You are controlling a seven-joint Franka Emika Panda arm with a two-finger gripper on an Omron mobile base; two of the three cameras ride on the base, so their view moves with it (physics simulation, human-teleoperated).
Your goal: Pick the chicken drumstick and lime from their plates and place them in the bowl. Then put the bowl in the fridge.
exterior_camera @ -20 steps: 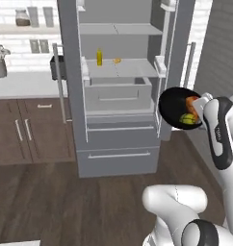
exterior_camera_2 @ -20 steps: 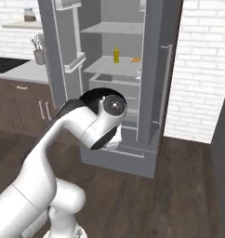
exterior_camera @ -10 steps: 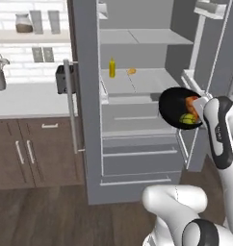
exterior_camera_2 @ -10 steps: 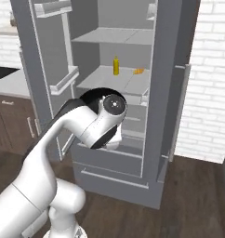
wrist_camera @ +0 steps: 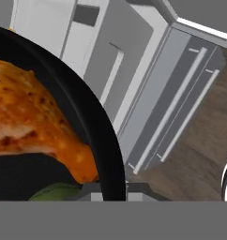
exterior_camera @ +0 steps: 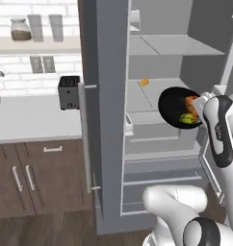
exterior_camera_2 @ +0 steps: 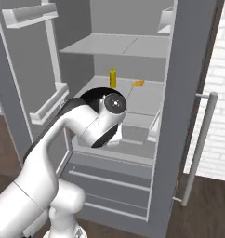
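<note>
Wide-open fridge [exterior_camera: 109,120], bowl [exterior_camera: 172,108] at threshold

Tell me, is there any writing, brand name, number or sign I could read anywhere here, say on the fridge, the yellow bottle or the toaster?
None: no readable text in any view.
The fridge, the yellow bottle on its shelf, the toaster and the jar on the wall shelf all look plain, with no label or marking.
The black bowl carries none either.
</note>
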